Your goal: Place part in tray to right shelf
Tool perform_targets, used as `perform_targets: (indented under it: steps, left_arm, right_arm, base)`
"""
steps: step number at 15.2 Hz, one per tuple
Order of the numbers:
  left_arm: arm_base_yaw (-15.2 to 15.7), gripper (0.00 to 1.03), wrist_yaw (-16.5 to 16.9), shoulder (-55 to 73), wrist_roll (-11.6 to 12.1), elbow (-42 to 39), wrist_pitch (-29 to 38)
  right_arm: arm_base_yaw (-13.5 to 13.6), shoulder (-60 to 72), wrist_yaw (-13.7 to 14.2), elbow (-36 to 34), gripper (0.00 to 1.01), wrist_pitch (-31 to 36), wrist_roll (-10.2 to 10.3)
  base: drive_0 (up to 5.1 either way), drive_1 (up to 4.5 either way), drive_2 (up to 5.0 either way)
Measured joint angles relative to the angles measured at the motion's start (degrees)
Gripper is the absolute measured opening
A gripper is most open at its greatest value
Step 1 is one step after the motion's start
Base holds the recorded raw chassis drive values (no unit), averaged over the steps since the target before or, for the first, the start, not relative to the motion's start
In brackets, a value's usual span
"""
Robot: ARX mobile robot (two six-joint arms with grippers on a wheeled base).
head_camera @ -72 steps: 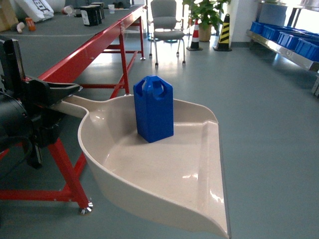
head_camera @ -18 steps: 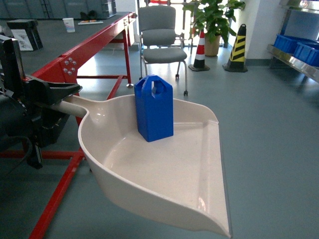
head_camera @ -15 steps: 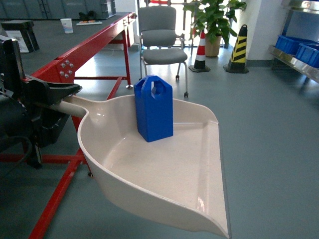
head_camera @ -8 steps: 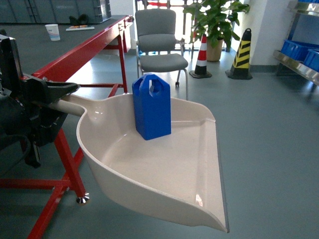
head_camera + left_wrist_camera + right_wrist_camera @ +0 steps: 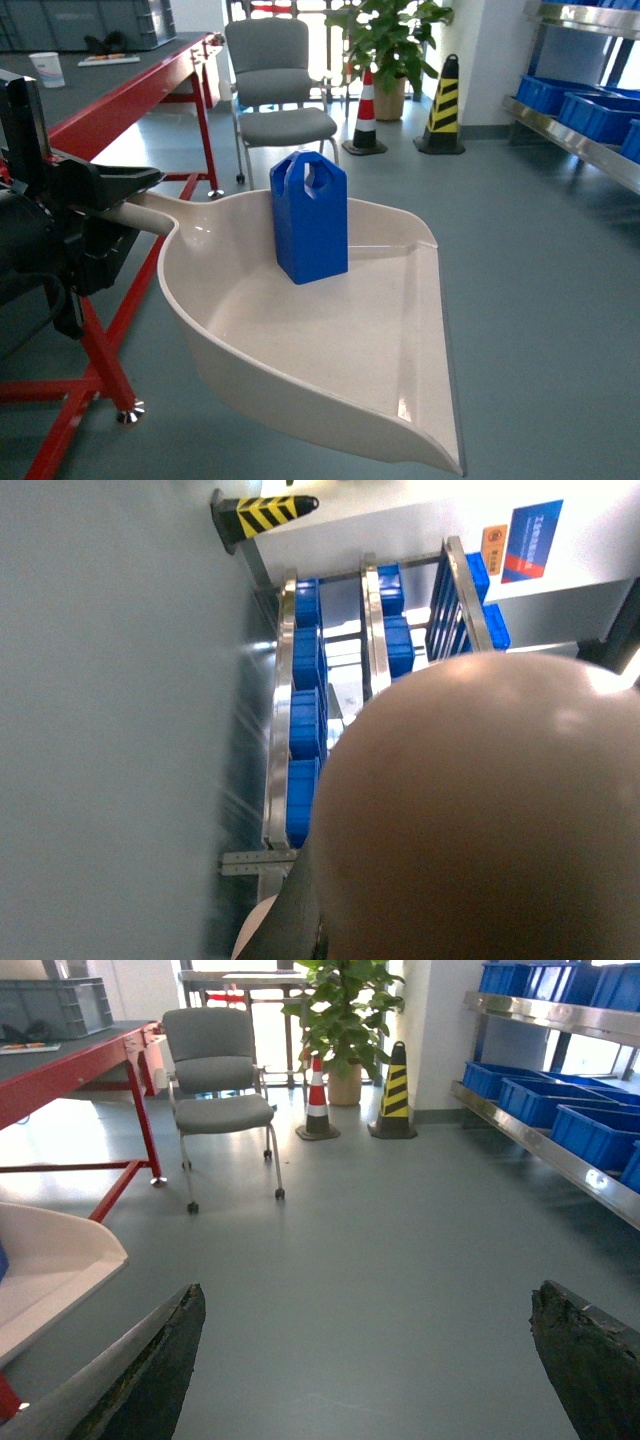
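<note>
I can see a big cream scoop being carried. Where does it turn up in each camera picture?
Head: the cream-beige plastic dustpan-shaped tray fills the centre.
Left wrist: its rounded underside bulges from lower right.
Right wrist: only a corner shows at the left edge.
Shared landmark: the yellow-and-black striped cone.

The part (image 5: 310, 217) stands in the tray (image 5: 330, 340), shelf (image 5: 575, 130) far right.

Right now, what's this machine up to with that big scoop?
The robot's left gripper holds a cream tray by its long handle, out over the floor. A small blue part stands upright in the tray, near its back wall. The steel shelf with blue crates lies off to the right, not yet reached. The right gripper is open and empty, well above the floor.
</note>
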Motion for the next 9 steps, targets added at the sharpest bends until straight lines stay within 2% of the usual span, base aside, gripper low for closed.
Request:
perform_targets:
  steps: [9]
  left_arm:
    - [-0.13,0.15,0.22,0.0,-0.02,0.0,0.0]
  right_arm:
    - [0.0,0.0,0.0,0.0,0.98,0.02,0.0]
  base:
    - [-1.6,-1.57,-1.6]
